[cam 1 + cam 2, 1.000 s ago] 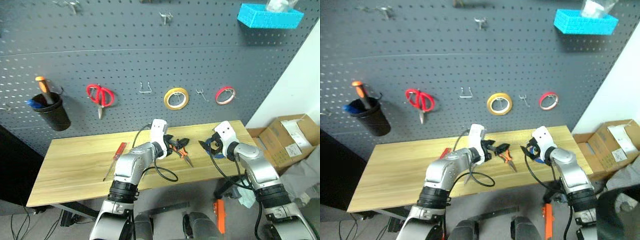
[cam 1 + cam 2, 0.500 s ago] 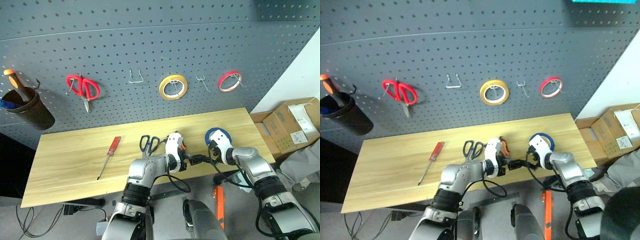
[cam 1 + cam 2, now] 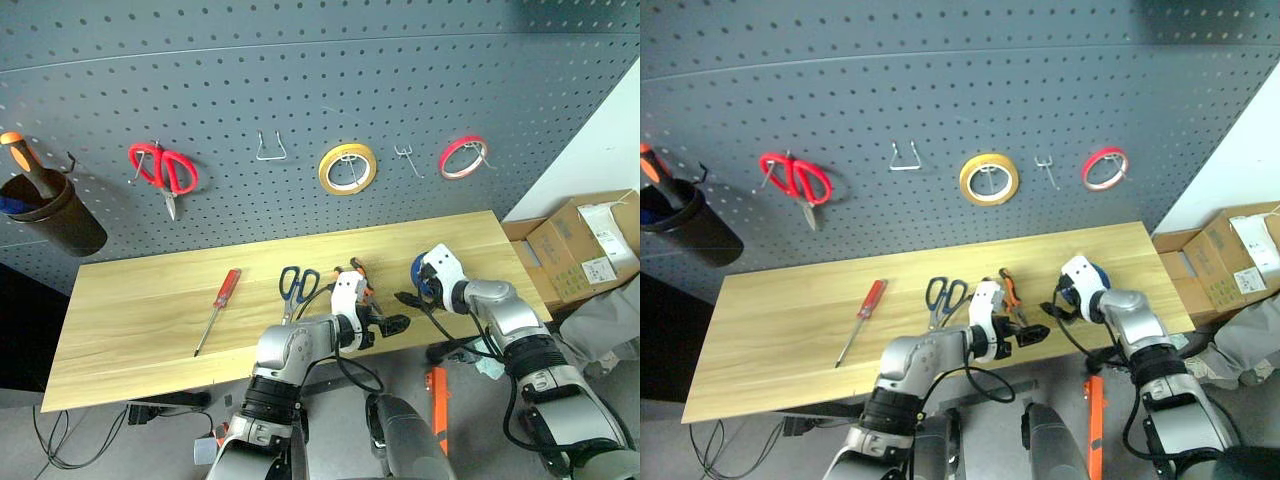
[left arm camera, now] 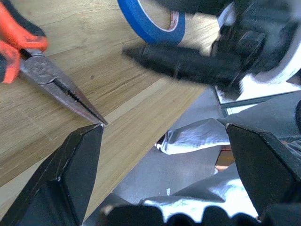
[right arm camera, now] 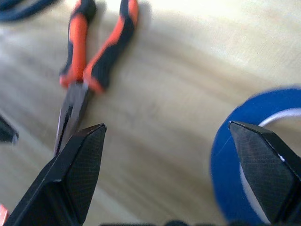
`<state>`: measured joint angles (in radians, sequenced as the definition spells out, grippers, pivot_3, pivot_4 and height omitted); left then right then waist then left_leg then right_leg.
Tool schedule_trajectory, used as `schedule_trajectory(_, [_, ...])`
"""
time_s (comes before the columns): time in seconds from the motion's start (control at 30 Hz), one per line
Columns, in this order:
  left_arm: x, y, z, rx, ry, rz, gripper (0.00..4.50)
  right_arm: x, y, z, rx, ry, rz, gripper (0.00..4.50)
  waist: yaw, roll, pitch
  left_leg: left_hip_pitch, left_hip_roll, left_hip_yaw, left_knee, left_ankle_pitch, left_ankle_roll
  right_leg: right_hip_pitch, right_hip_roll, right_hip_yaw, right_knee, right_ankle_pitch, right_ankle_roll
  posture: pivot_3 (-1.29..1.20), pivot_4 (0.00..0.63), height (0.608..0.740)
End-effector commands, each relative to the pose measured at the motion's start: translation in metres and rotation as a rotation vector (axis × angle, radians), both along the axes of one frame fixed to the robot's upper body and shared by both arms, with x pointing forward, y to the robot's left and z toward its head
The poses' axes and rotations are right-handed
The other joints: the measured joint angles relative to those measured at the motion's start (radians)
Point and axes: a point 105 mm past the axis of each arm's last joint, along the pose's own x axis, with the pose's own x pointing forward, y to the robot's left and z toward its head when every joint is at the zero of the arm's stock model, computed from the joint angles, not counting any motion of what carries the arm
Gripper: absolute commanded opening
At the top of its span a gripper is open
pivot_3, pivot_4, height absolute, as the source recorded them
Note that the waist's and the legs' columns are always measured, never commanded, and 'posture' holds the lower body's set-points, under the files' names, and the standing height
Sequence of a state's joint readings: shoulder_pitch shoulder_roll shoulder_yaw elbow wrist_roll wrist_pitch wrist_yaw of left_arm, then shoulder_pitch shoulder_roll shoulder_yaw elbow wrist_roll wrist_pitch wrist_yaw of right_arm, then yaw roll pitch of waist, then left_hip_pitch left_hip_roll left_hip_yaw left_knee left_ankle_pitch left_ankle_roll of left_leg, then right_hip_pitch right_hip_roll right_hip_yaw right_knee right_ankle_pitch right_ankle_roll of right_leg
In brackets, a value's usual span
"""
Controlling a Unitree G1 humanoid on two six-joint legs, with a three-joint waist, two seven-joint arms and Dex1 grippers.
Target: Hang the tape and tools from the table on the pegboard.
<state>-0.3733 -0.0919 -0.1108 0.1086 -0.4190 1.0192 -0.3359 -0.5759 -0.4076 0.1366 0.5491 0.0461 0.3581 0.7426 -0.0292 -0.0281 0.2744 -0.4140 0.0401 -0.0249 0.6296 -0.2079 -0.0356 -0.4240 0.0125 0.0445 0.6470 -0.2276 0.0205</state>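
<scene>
A: Where do the arms stand now?

B: Both have come down low over the table (image 3: 140, 330). A second ago they were raised over the middle of it; the head has also tipped down, so the whole picture has shifted. The left gripper (image 3: 392, 324) hangs just above the tabletop, fingers spread wide and holding nothing. The right gripper (image 3: 408, 298) is also spread wide and empty, its fingers straddling the rim of the blue tape roll (image 5: 251, 155) in its wrist view.

A: And the things to hang?

B: All are on the wood. The red-handled screwdriver (image 3: 219, 309) lies towards the left, the blue-handled scissors (image 3: 291, 286) near the middle, the orange-and-black pliers (image 4: 33, 56) just beside the left wrist, and the blue tape mostly hidden behind the right wrist.

A: The pegboard (image 3: 300, 90)?

B: It carries red scissors (image 3: 164, 172), a yellow roll (image 3: 347, 168), a red roll (image 3: 462, 158) and a black cup (image 3: 55, 213). A bare wire hook (image 3: 270, 150) sits between the scissors and the yellow roll.

A: So, progress?

B: Nothing is hung yet, I judge. The lowering looks like a reach for the first pick, probably the tape.
</scene>
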Motion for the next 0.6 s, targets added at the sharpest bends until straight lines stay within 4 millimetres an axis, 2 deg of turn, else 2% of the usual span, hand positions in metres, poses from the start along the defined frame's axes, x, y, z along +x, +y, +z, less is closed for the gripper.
schedule_trajectory(0.03, [0.003,-0.004,0.013,-0.039,-0.038,-0.003,4.47,0.008,-0.003,0.017,0.032,-0.048,-0.03,4.5,0.0,0.0,0.0,0.0,0.0,0.0,0.0,0.0,0.0,0.0,0.0,0.0,0.0,0.0,0.0,0.04,0.289,0.74])
schedule_trajectory(0.37, [0.013,-0.013,0.024,-0.13,-0.029,-0.006,4.47,0.014,-0.032,-0.01,0.041,0.06,-0.168,4.5,0.0,-0.001,0.001,-0.001,-0.001,0.0,0.0,0.0,0.0,0.0,0.0,0.0,-0.001,0.0,0.0,0.05,0.299,0.74])
schedule_trajectory(0.6, [0.014,-0.021,0.029,-0.161,-0.023,-0.016,4.47,0.014,-0.036,-0.022,0.116,0.161,-0.25,4.5,-0.003,-0.001,0.008,-0.001,-0.001,0.001,0.0,0.0,0.0,-0.001,0.0,0.001,-0.001,0.0,0.0,0.04,0.294,0.74])
